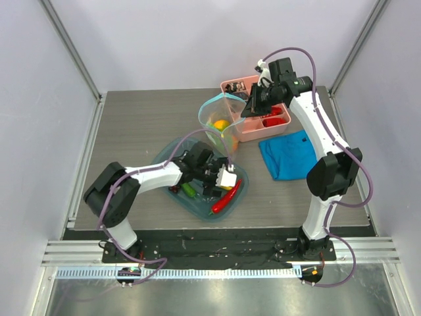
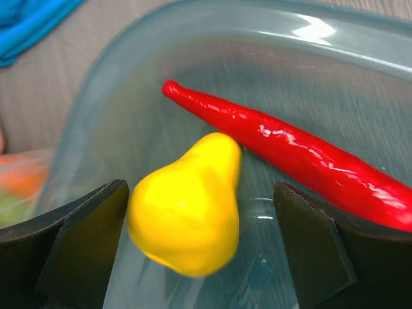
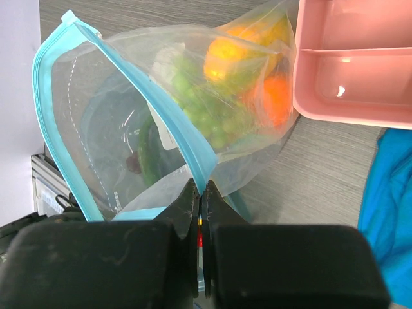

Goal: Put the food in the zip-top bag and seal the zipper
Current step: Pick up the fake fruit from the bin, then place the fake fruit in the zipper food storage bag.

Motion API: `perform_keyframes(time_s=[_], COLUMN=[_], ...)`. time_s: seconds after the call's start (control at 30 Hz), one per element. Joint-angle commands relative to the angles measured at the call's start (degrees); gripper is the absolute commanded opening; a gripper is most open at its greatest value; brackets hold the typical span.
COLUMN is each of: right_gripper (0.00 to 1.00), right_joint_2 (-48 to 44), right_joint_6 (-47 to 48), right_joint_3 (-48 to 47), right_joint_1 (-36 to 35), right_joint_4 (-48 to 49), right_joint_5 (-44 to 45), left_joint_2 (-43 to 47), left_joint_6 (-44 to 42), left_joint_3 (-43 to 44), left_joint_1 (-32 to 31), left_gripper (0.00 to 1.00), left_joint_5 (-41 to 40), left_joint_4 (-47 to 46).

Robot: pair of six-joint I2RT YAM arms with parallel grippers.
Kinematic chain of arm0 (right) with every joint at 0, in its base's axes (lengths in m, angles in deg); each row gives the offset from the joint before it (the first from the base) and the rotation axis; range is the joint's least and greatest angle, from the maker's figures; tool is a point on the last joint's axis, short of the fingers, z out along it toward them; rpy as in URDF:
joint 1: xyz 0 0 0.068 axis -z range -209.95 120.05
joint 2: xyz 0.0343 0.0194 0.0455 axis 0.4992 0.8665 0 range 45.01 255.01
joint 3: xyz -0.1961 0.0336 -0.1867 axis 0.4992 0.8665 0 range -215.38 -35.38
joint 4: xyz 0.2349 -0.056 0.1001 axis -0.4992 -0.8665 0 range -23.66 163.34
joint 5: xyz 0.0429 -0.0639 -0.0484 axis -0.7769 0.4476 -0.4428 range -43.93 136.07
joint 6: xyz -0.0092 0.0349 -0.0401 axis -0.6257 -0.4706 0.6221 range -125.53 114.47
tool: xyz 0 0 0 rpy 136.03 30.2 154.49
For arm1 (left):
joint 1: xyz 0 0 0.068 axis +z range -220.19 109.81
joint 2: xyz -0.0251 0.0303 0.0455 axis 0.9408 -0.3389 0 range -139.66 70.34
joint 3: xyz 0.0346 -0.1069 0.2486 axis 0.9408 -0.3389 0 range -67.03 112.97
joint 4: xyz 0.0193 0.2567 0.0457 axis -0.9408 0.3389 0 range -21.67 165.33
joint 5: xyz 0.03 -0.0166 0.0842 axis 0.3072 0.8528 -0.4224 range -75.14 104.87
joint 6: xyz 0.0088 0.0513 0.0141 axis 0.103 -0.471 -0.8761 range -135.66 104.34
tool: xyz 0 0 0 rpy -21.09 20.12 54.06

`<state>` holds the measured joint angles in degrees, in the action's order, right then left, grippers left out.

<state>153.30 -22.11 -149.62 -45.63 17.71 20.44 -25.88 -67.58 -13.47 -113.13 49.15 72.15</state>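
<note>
1. The zip-top bag (image 1: 220,128) hangs upright over the table (image 1: 131,125), between the teal tray (image 1: 172,153) and the pink divided box (image 1: 279,125). Its lower end is at the tray's far rim, and its side is close against the box's near-left corner.
2. The zipper (image 3: 55,122) runs round a mouth that gapes wide, its two light blue edges well apart on the side away from the gripper.
3. Low in the bag lie a yellow-orange mango (image 3: 225,55), green grapes (image 3: 206,112) and an orange (image 3: 277,100), bunched toward the box side.
4. The right gripper (image 3: 201,193) is pinched tight on the zipper where the two strips meet at one end, holding the bag up.
5. The yellow pear (image 2: 187,206) is in the tray, between the spread fingers of the left gripper (image 2: 199,190). It is at or just beside the left one, with a clear gap to the right one, so it is not clamped.
6. The red chili (image 2: 290,151) lies slantwise just beyond the pear, running toward the tray's rim.
7. A green cucumber (image 1: 189,189) lies in the tray beside the left arm.
8. A blue cloth (image 1: 286,155) lies near the box's front edge, right of the bag. Bare table shows to the far left.
</note>
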Motion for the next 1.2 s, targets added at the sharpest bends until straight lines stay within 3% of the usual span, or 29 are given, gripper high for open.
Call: perform_keyframes(time_s=[0.0, 0.17, 0.27, 0.4, 0.5, 0.63, 0.73, 0.97, 1.17], right_gripper=[0.01, 0.01, 0.01, 0.01, 0.01, 0.01, 0.01, 0.01, 0.01], right_joint_2=[-3.5, -3.2, -2.8, -2.6, -2.1, -1.9, -1.9, -1.6, -1.8], right_joint_6=[0.9, 0.9, 1.2, 1.3, 1.5, 1.4, 0.8, 0.8, 1.1], right_joint_3=[0.3, 0.2, 0.0, -0.1, -0.5, -1.4, -1.2, -1.6, -2.3], right_joint_1=[-0.2, -0.1, -0.2, -0.2, -0.2, -0.2, -0.2, -0.2, -0.1], right_joint_4=[0.8, 0.9, 0.6, 0.5, 0.5, 0.4, 1.2, 1.6, 1.3], right_joint_5=[0.7, 0.5, 0.4, -0.1, -0.3, -1.0, -1.6, -1.5, -1.3], left_joint_2=[-2.9, -1.8, 1.9, 12.8, 18.2, 23.4, 20.6, 5.5, -1.4], left_joint_6=[-7.8, -10.0, -9.3, -5.5, -1.7, 8.5, 14.9, 18.6, 17.2], left_joint_3=[3.9, 3.9, 4.4, 5.1, 7.9, 14.0, 22.6, 39.6, 42.2], left_joint_1=[-0.6, -0.6, -0.1, 1.3, 2.1, 3.7, 5.4, 8.0, 9.1], left_gripper=[0.95, 0.83, 0.69, 0.52, 0.51, 0.54, 0.54, 0.58, 0.64], left_joint_5=[-1.8, -3.6, -2.9, 2.3, 5.8, 4.5, -0.6, -12.6, -14.9], left_joint_4=[5.9, 8.1, 11.2, 14.5, 18.9, 15.2, 12.4, 9.9, 11.2])
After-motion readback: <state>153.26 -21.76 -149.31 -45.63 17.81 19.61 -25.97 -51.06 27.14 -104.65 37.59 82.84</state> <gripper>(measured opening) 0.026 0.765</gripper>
